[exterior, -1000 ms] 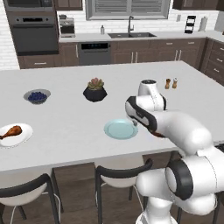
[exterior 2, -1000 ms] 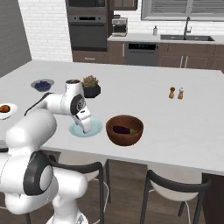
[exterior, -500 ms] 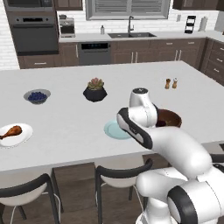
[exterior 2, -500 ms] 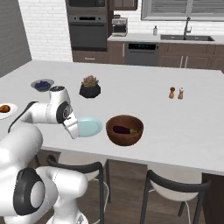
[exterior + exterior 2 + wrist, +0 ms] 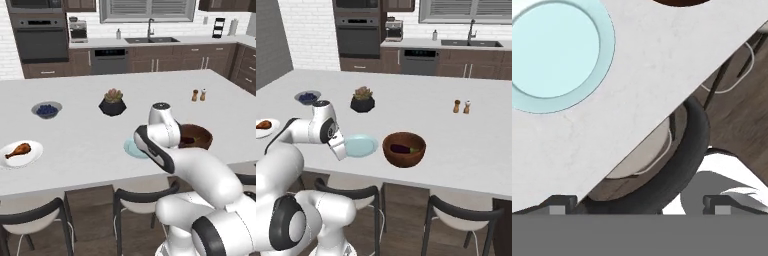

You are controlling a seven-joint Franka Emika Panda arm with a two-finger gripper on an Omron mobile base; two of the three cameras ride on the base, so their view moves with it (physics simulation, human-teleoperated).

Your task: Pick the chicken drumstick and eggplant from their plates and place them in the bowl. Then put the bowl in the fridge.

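Eggplant (image 5: 400, 148) sits in the wooden bowl (image 5: 404, 157), the pale blue plate (image 5: 359, 145) is bare, and the chicken drumstick (image 5: 18, 149) waits on its white plate (image 5: 30, 158), well apart across the worktop (image 5: 90, 135). Our hand (image 5: 339, 149) hangs by the worktop's near edge, fingers spread wide, gripping nothing. We see a long sideways reach coming. Danger: a low sweep clips the edge, or a grab on the thin bone end lets the drumstick slip.

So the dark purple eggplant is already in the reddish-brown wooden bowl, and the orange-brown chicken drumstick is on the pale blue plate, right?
Not quite. The dark purple eggplant is in the reddish-brown wooden bowl, but the orange-brown chicken drumstick lies on the white plate, as the left base view shows.
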